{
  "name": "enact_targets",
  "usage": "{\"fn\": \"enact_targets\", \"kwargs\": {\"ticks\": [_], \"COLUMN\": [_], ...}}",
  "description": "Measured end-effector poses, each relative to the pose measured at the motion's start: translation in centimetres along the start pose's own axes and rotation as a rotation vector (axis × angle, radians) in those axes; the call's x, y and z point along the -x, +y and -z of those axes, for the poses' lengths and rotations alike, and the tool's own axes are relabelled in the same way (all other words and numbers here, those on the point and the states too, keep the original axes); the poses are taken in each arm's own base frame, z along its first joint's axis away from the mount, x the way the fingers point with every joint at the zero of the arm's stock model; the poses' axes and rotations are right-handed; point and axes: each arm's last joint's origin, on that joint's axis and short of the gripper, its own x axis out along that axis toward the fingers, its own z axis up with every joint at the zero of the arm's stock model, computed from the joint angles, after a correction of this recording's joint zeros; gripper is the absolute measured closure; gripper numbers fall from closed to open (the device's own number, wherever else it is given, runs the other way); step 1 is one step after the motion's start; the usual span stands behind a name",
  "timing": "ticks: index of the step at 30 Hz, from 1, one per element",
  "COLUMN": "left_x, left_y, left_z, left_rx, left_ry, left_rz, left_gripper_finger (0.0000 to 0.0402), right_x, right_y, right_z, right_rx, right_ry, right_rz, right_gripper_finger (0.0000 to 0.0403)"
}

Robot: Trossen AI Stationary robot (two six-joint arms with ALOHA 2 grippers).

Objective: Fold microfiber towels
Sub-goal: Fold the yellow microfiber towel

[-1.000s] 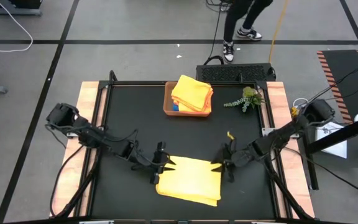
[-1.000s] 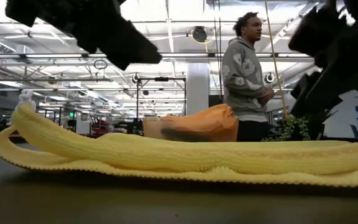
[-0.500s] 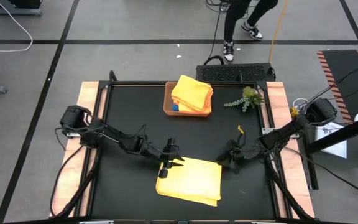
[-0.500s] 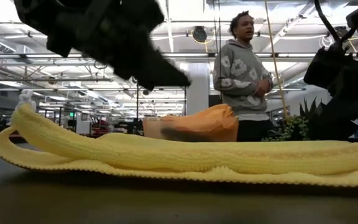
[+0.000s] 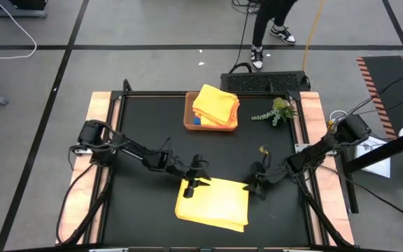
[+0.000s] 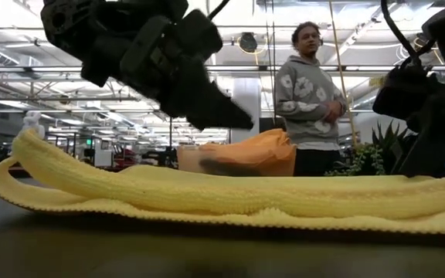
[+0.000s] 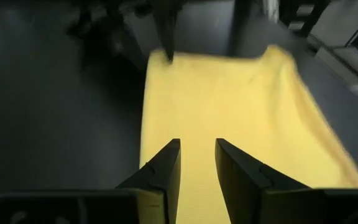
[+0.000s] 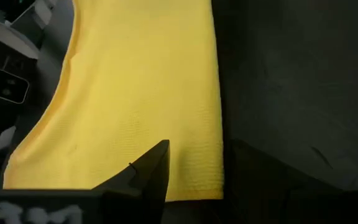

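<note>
Folded yellow towel (image 5: 213, 204): left gripper (image 5: 196, 176), right gripper (image 5: 255, 186) hover parted, empty, at its far corners.

In the tray (image 5: 189, 119), a blue cloth (image 5: 196, 120) is almost wholly hidden beneath the stacked orange towels (image 5: 216, 105).

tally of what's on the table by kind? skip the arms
Yellow towel, folded, near edge: 1
Orange towel stack in tray: 1
Blue cloth under that stack: 1
Tray: 1
Plant sprig: 1
Total: 5
</note>
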Motion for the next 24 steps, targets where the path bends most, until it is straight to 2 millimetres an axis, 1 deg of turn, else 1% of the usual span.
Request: {"fn": "enact_targets", "kwargs": {"ticks": [2,4,8,10,11,16,19,24], "left_x": [-0.1,-0.1,-0.1,-0.1,-0.1,0.0,0.1,0.2], "left_y": [-0.1,-0.1,-0.1,0.0,0.1,0.5,1.0,2.0], "left_z": [-0.4,-0.4,-0.4,-0.3,-0.3,-0.5,-0.7,-1.4], "left_rx": [-0.004,-0.005,-0.001,0.001,0.002,0.004,0.007,0.013], "left_ry": [-0.023,-0.025,-0.035,-0.025,-0.023,-0.044,-0.060,-0.100], "left_rz": [0.009,0.011,0.014,0.011,0.010,0.003,0.000,0.004], "left_gripper_finger": [0.0300,0.0300,0.0300,0.0300,0.0300,0.0299,0.0299,0.0298], "right_x": [-0.1,0.1,0.6,0.7,0.9,1.6,1.7,1.7], "right_y": [0.0,0.1,0.4,0.7,0.9,1.5,2.0,2.3], "right_z": [0.1,-0.1,-0.4,-1.0,-1.3,-2.6,-3.8,-5.7], "right_rx": [0.005,0.018,0.055,0.088,0.105,0.163,0.211,0.283], "right_ry": [0.002,-0.008,-0.013,-0.048,-0.067,-0.153,-0.213,-0.278], "right_rz": [0.003,-0.001,-0.026,-0.048,-0.061,-0.080,-0.092,-0.070], "right_gripper_finger": [0.0258,0.0278,0.0342,0.0380,0.0391,0.0397,0.0400,0.0401]}}
